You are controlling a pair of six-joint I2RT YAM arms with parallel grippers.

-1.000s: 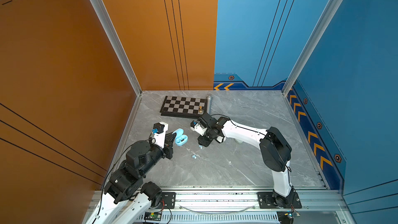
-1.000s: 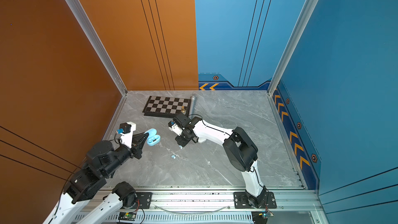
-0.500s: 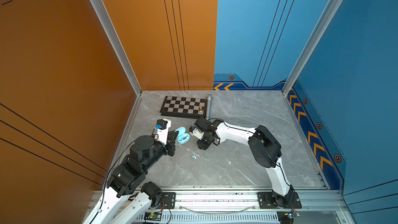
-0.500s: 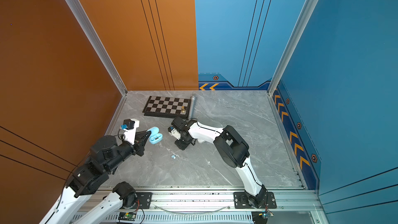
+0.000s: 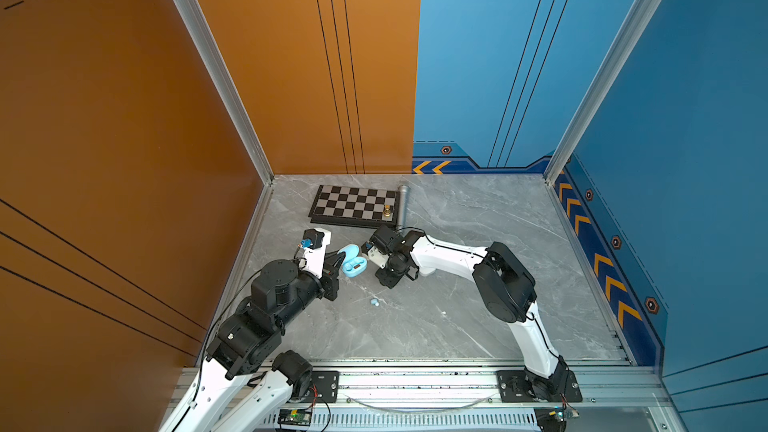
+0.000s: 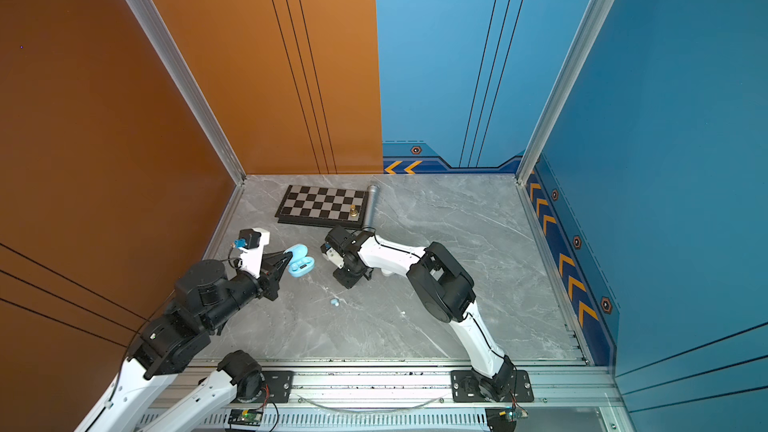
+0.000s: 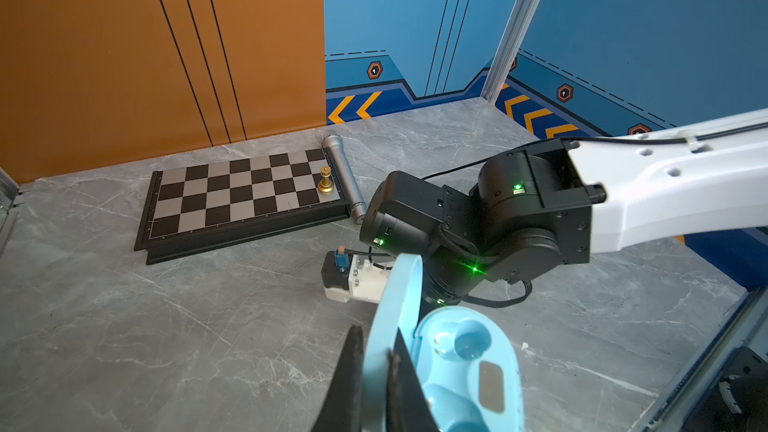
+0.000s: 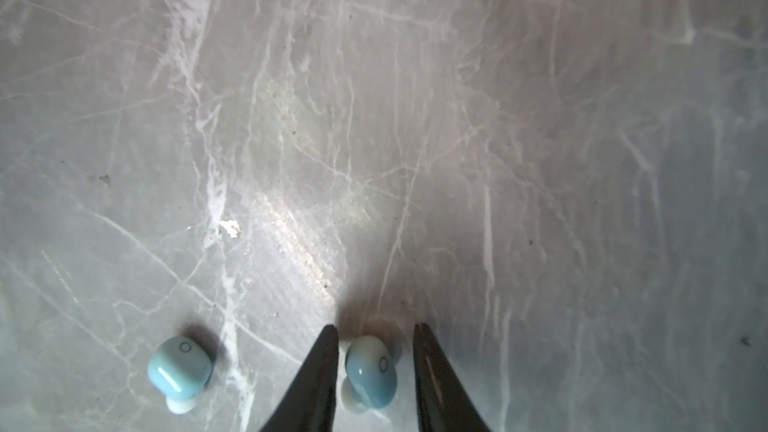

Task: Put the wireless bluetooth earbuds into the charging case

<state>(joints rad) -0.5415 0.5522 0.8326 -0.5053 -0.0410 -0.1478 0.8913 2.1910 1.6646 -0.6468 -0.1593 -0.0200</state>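
Observation:
The light blue charging case (image 5: 354, 262) (image 6: 302, 262) is held open above the grey table. My left gripper (image 5: 338, 258) (image 6: 286, 260) is shut on its raised lid (image 7: 397, 305), and the empty wells of its base (image 7: 465, 351) show beside the fingers. My right gripper (image 5: 390, 279) (image 6: 347, 278) points down at the table right of the case. In the right wrist view its jaws (image 8: 375, 326) stand open astride one light blue earbud (image 8: 370, 371), with a gap on each side. A second earbud (image 8: 179, 371) lies loose beside it (image 5: 374, 302) (image 6: 334, 302).
A chessboard (image 5: 353, 205) (image 7: 232, 197) with a gold piece (image 5: 387, 210) lies at the back. A grey metal cylinder (image 5: 402, 205) (image 7: 345, 172) rests along its right edge. The orange wall runs close along the left arm.
The right arm has swung left and its gripper has come down over an earbud, jaws narrowing. The left gripper has shifted the held case slightly toward the back.

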